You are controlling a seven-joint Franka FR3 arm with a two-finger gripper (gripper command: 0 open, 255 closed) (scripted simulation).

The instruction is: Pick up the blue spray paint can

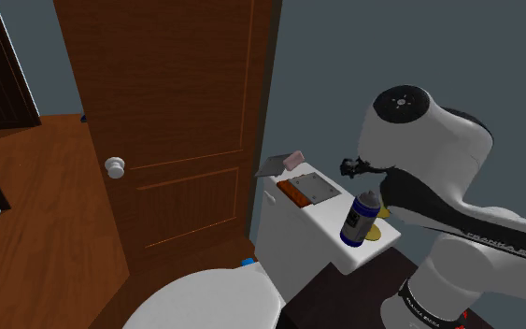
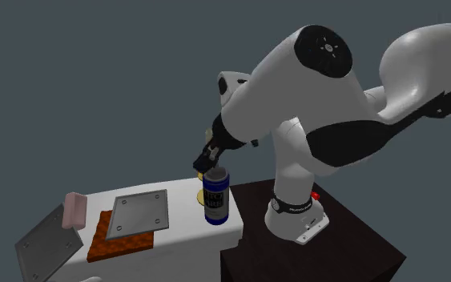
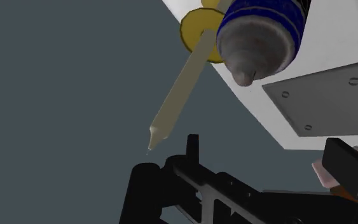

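Observation:
The blue spray paint can [image 1: 358, 220] stands upright on the white toilet tank lid [image 1: 321, 232], near the lid's end closest to the stand. It has a grey domed cap and a white label [image 2: 216, 200]. My gripper [image 2: 204, 166] hovers just above the can's cap, slightly toward the wall. In the wrist view the can's cap [image 3: 260, 48] lies ahead of the gripper [image 3: 254, 175], beyond the fingertips. The two black fingers [image 3: 349, 168] stand apart with nothing between them. The gripper is open.
A yellow disc [image 3: 196, 30] with a cream stick [image 3: 177, 89] lies right behind the can. On the lid are also a grey screwed plate [image 2: 141, 213] on an orange pad [image 2: 113, 242], a pink block [image 2: 74, 210] and a second grey plate [image 2: 46, 244]. A wooden door [image 1: 163, 121] and the toilet seat [image 1: 209, 299] are nearby.

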